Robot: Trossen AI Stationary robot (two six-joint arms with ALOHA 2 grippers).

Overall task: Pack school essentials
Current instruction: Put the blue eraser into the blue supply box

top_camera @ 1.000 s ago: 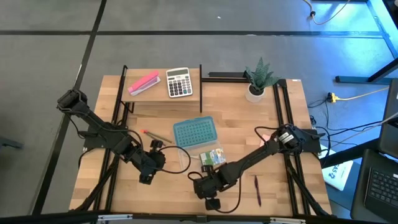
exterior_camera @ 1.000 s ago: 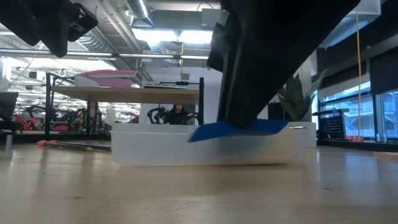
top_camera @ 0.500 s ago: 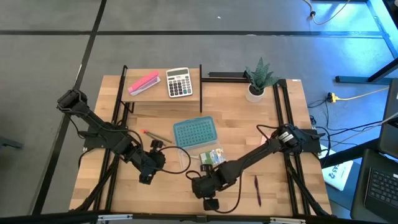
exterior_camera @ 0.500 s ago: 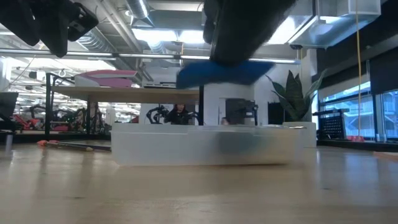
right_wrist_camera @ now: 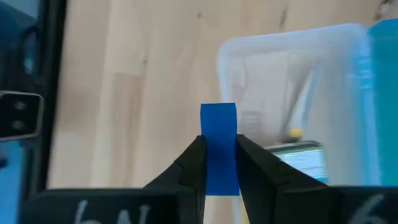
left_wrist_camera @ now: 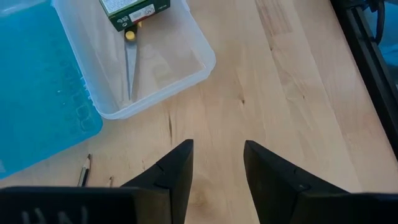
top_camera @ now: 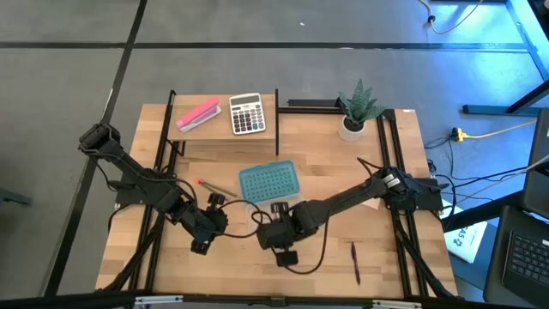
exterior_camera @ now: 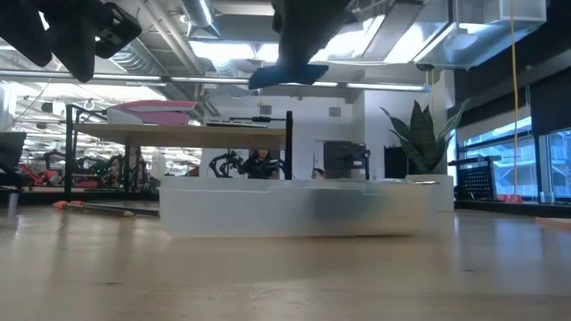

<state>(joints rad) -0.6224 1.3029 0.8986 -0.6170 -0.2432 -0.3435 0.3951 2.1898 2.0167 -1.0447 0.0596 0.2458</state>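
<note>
From above, the right gripper hangs over the middle of the table, at the near-left corner of the clear plastic box, whose teal lid lies propped against its far side; the left gripper waits just to the left, low over bare wood. The red-tipped pencil lies beside the lid's left edge, and the purple pen lies well apart, toward the near right corner. On the raised shelf at the rear sit a pink block and a grey calculator, with a potted plant to their right. From table height, the blue eraser is carried high above the translucent box wall, clear of its rim. Past the left arm's own fingers, which stand apart with nothing between them, the box is seen to hold the crayon box and the scissors, their yellow pivot just below the crayon box. Past the right arm's fingers, the eraser is clamped level by its two narrow long sides, roughly half of it standing proud of the tips, with the open box beyond. The eraser is judged light, small and slightly yielding, with faces that grip well; a hold across the narrow long sides near mid-length suits it, and moderate pressure should suffice, since excessive squeeze could tilt or eject it. It should drop safely, not being fragile.
</note>
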